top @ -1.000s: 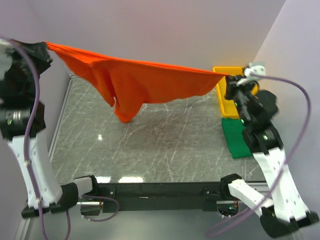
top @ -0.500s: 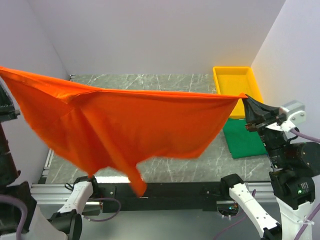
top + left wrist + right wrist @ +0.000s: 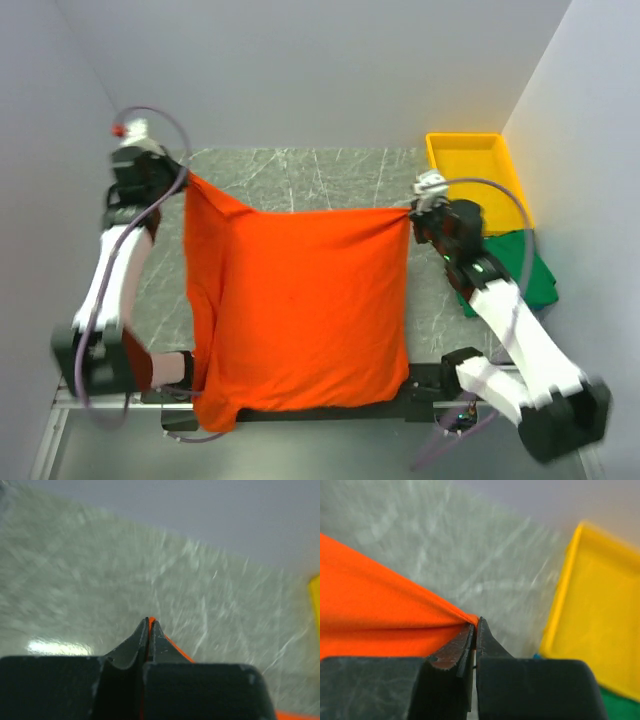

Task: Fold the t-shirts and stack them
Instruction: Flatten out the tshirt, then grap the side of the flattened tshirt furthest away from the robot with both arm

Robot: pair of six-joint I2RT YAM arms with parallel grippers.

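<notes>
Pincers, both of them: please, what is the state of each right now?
Left pincer: closed, holding one upper corner of the orange t-shirt.
Right pincer: closed, holding its other upper corner.

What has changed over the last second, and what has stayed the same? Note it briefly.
The orange-red t-shirt, first stretched in the air between the arms, swung toward the near side and now drapes spread out over the table, reaching its near edge. The left gripper and right gripper came down, still pinching its upper corners. The green t-shirt and yellow tray stayed put.
</notes>
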